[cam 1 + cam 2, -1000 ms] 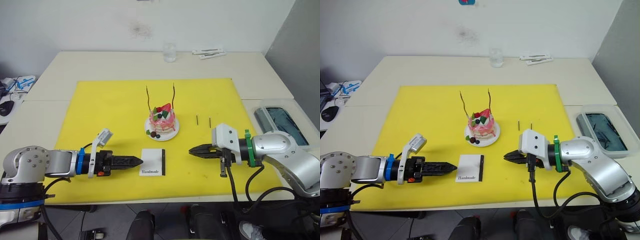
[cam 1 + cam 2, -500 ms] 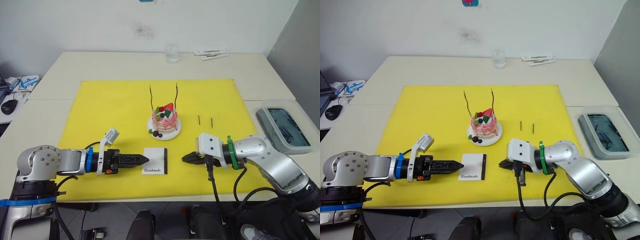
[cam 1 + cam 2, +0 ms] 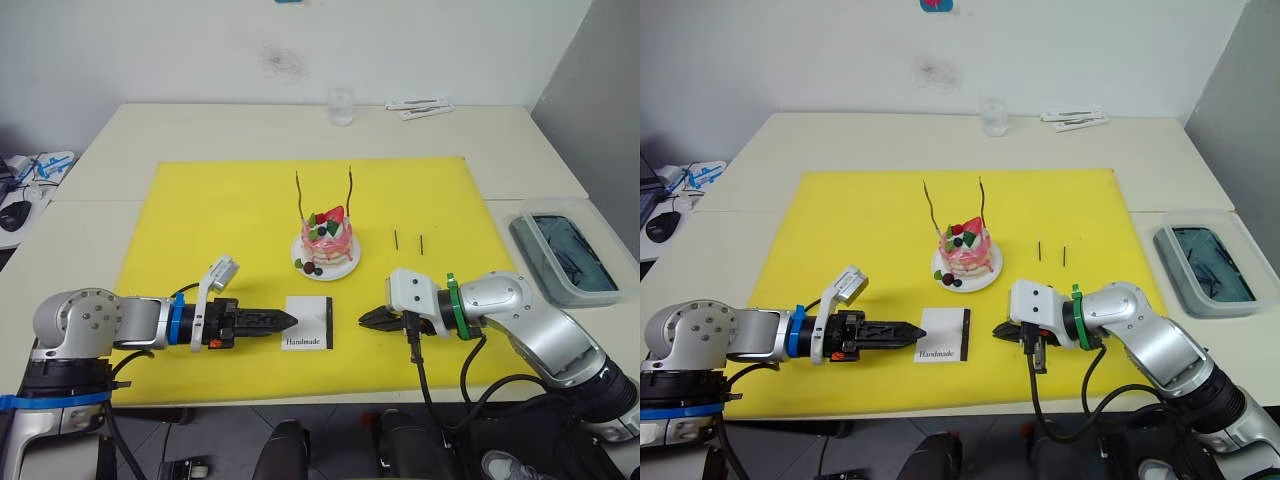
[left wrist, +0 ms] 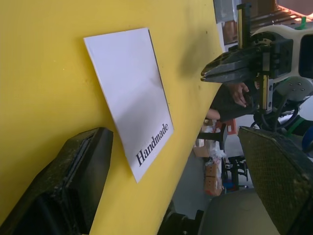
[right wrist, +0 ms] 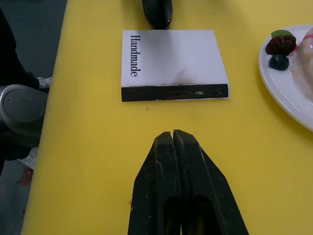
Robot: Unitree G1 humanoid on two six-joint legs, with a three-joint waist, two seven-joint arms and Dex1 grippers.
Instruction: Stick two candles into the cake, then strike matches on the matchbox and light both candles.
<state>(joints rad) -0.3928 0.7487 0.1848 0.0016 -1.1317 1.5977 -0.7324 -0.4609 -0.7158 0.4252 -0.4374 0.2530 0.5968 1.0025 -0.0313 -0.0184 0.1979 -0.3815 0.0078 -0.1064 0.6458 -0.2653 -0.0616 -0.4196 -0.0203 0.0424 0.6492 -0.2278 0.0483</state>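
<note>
The pink-and-white cake [image 3: 325,243] sits on its white plate [image 3: 344,269] in the middle of the yellow mat [image 3: 200,220]. Both candles [image 3: 299,196] [image 3: 351,192] stand upright in it, with no flame. Two matches [image 3: 396,239] [image 3: 421,243] lie on the mat to the cake's right. The white matchbox [image 3: 308,322] lies flat in front of the cake, its black strip facing right. My left gripper [image 3: 288,319] is open at the box's left edge, its fingers [image 4: 73,181] one above the other. My right gripper [image 5: 172,134] is shut and empty, a short way right of the strip.
A clear glass [image 3: 341,104] and white wrapped packets [image 3: 418,106] rest at the table's far edge. A clear plastic box [image 3: 565,255] sits off the mat on the right. A computer mouse [image 3: 12,213] and cables lie at the far left.
My right gripper has moved left, closer to the matchbox's strip. The left gripper has stayed by the box. The camera has shifted a little.
</note>
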